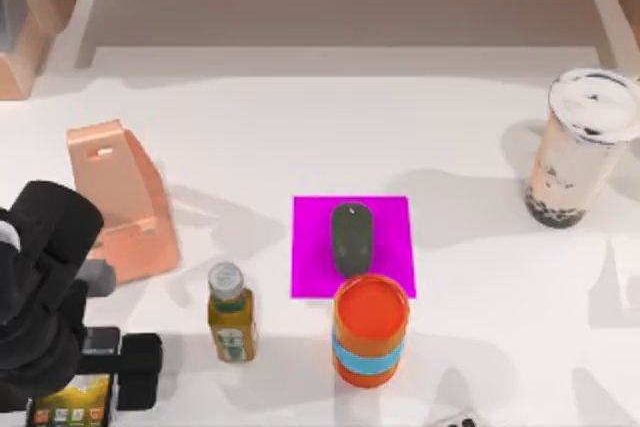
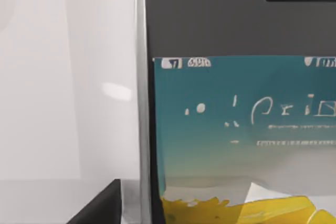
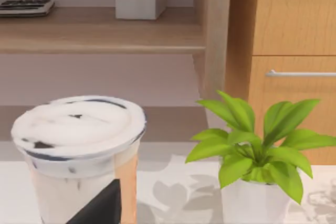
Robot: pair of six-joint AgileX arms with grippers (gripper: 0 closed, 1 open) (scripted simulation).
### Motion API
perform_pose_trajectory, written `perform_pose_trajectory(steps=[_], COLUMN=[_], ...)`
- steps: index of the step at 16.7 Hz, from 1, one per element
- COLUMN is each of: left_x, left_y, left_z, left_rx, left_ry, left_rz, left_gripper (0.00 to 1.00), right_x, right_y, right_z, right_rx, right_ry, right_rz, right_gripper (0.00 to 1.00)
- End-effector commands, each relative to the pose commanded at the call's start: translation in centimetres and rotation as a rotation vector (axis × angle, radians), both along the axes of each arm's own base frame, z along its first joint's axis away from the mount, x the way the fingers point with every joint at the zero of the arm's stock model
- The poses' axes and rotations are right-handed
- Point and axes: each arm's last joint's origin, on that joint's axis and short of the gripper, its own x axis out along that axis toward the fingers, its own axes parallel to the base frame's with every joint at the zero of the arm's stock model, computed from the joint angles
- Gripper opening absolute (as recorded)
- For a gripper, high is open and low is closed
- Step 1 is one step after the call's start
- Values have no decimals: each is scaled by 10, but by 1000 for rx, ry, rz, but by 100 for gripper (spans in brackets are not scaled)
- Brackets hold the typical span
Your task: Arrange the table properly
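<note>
- Left gripper [image 1: 100, 372] hangs low over the white desk [image 1: 300, 117], at the front-left corner, well left of the magenta mat [image 1: 390, 222]. A phone [image 1: 72, 409] sits between its fingers; I cannot tell whether they pinch it.
- The left wrist view shows the phone's lit screen [image 2: 241, 129] very close.
- A peach phone stand [image 1: 125, 212] rests left of the mat; a juice bottle [image 1: 231, 312] stands front-left of the mat.
- Risk, as a judgement: a loose hold could drop the phone; a swing toward the stand could topple the bottle.
- The right arm is parked near the bubble tea cup [image 1: 580, 147], far right of the mat.
</note>
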Motion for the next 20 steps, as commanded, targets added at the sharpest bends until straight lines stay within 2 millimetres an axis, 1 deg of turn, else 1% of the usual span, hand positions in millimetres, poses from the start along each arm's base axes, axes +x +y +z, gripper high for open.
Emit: perform_pose_trajectory(steps=[8,9,16,17,20], left_x=[0,0,0,2,4], left_y=[0,0,0,-1,-2], left_z=[0,0,0,10,19], left_rx=[0,0,0,-11,-14], left_ry=[0,0,0,-19,-29], left_rz=[0,0,0,-3,-3], left_gripper=[2,0,0,0,0], right_x=[0,0,0,0,0], right_y=[0,0,0,0,0], right_z=[0,0,0,0,0], right_rx=[0,0,0,0,0], right_ry=[0,0,0,0,0], right_rz=[0,0,0,0,0], right_gripper=[100,100,100,100,100])
